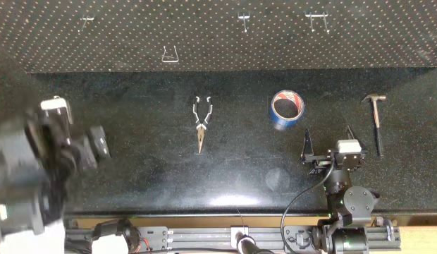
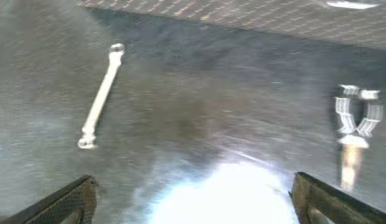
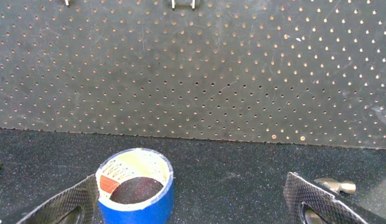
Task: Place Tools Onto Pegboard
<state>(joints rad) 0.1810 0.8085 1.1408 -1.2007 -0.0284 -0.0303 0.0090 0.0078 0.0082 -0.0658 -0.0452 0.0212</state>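
Note:
A silver wrench [image 2: 101,96] lies on the dark table ahead of my left gripper [image 2: 193,202], which is open and holds nothing. The pliers [image 1: 201,124] lie mid-table, jaws toward the front edge, and are off to one side as pliers [image 2: 353,134] in the left wrist view. A blue tape roll [image 1: 287,108] stands just beyond my right gripper [image 1: 328,141], also open and holding nothing. In the right wrist view the tape roll [image 3: 136,183] sits between the fingers' line and the pegboard [image 3: 199,74]. A hammer [image 1: 376,121] lies at the right.
The pegboard [image 1: 204,35] spans the back and carries a hook [image 1: 87,21], a wire loop [image 1: 170,55], a hook [image 1: 243,20] and a double hook [image 1: 316,20]. My left arm [image 1: 42,155] stands raised and blurred at the far left.

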